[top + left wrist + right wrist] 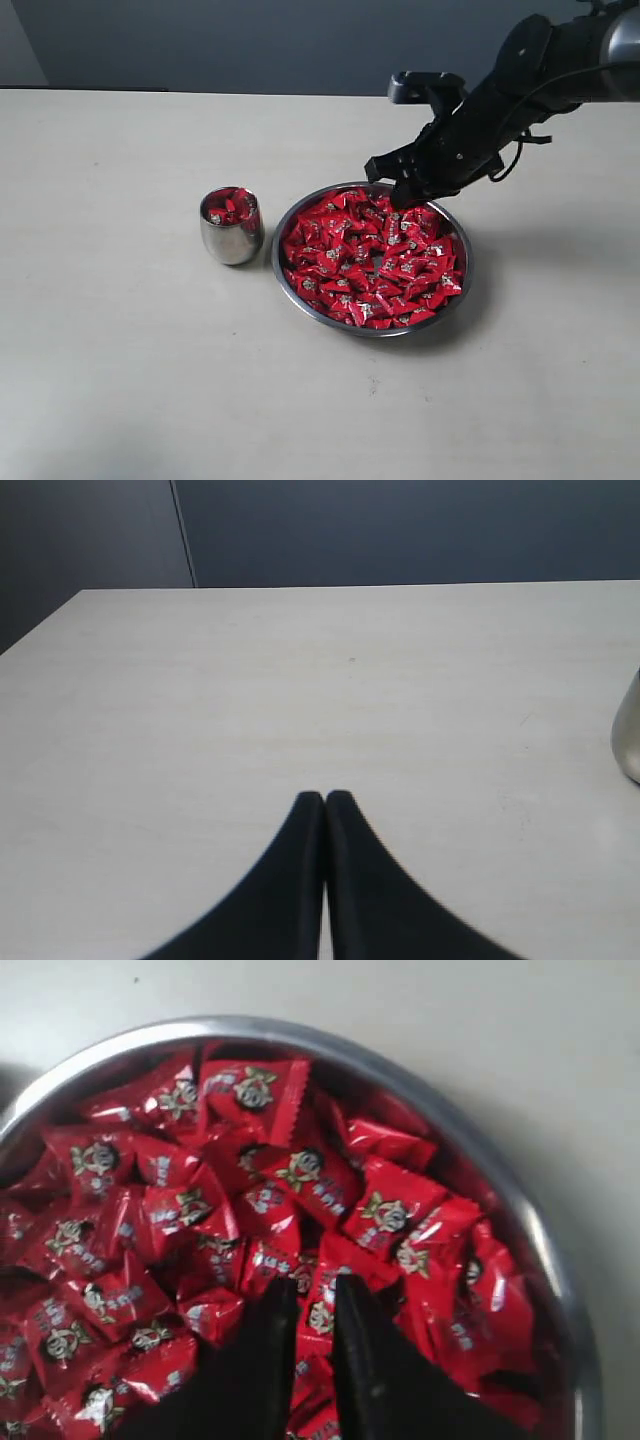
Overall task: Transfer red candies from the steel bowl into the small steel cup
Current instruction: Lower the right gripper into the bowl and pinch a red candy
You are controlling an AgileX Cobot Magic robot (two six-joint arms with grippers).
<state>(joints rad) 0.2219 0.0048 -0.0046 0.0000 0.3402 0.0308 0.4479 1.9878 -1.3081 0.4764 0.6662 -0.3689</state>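
Reaching over the far right side of the steel bowl [277, 262], I have my right gripper [405, 197] tipped down above the heap of red candies [370, 262]. My two black fingers [255, 1360] stand a narrow gap apart. One candy, its pale mark showing, lies below that gap, and other wrappers crowd below the fingertips on both sides. From my right wrist camera the candies fill the bowl out to its curved rim, lying every way and overlapping one another. The bowl rests flat on the pale table [120, 350], a little right of the middle in the exterior view.

The small steel cup [231, 238] stands upright just beside the bowl, on its left in the exterior view. The two look nearly touching, though I cannot tell whether they meet. Several red candies already show in the cup's mouth, reaching about to its brim, and its polished side mirrors the table.

My left gripper [325, 800] is away from all this, well above the table. Its fingers are pressed together, tip against tip. At the edge of my left wrist picture a sliver of the cup's shiny side shows, well apart from those fingertips. Behind the table a dark wall [400, 530] closes the scene.
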